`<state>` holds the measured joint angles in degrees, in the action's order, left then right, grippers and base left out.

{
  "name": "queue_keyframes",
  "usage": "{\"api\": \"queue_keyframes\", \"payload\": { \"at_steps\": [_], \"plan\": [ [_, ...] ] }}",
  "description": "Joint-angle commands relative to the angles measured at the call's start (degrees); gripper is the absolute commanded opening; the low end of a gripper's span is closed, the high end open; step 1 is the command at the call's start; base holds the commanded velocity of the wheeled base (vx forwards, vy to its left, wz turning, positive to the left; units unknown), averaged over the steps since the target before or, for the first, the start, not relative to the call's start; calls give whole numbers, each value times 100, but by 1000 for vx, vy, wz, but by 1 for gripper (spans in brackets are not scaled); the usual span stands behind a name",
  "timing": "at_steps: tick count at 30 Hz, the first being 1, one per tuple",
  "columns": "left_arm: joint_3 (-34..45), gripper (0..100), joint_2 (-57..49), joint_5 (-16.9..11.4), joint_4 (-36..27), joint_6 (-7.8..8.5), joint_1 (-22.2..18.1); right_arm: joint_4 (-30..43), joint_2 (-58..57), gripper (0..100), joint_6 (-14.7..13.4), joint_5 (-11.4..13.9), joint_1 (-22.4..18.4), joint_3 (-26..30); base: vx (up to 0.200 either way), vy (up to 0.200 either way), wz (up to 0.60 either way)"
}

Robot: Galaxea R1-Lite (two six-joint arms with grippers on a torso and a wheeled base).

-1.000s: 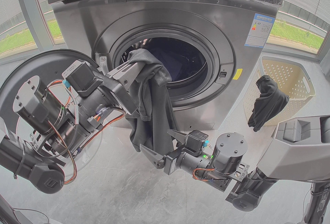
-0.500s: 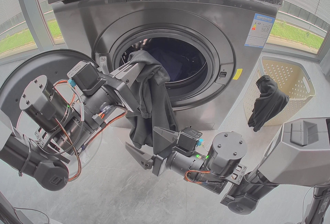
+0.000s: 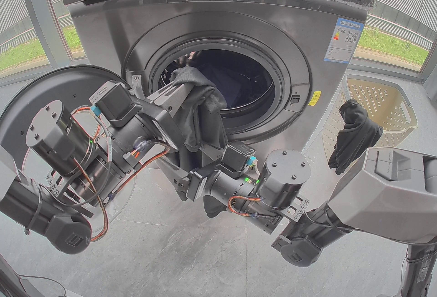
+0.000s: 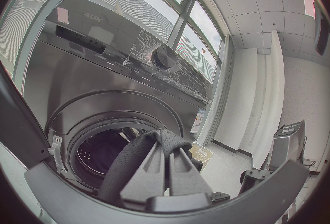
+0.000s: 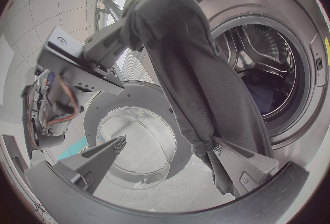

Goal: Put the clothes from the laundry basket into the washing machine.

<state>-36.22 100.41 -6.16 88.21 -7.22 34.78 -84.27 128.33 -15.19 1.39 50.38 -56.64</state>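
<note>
Hanging from the left gripper (image 4: 168, 148), whose fingers are pressed together on its top fold, one dark grey knitted garment (image 3: 202, 106) droops over the left rim of the round opening of the grey front-loading washing machine (image 3: 255, 25). Its top sits at the mouth and its length falls outside, down the machine's front. The right gripper (image 5: 166, 147) sits low beside that hanging length with its fingers spread wide. One fingertip (image 5: 217, 148) touches the gathered lower cloth; the other is well apart from it. The machine's round glass door (image 3: 41, 88) stands swung open on the left, behind the left arm. Inside the drum lies dark blue clothing (image 5: 263, 99). On the pale tiled floor (image 3: 159, 257) to the machine's right stands one cream perforated plastic laundry basket (image 3: 396, 106), with one black garment (image 3: 357, 134) draped over its near rim and hanging down outside. That makes two garments outside the drum.
</note>
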Motion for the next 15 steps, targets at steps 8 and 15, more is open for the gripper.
{"api": "queue_keyframes", "payload": {
  "at_steps": [8, 15],
  "plan": [
    [10, 0, -13, 0, 3, 1, -15, 51, 377, 100, -2, -86, -257, -612, 0, 0, 0],
    [27, 0, 13, 0, 12, 1, 11, 51, 298, 100, -2, -157, -389, -629, 0, 0, 0]
  ]
}}
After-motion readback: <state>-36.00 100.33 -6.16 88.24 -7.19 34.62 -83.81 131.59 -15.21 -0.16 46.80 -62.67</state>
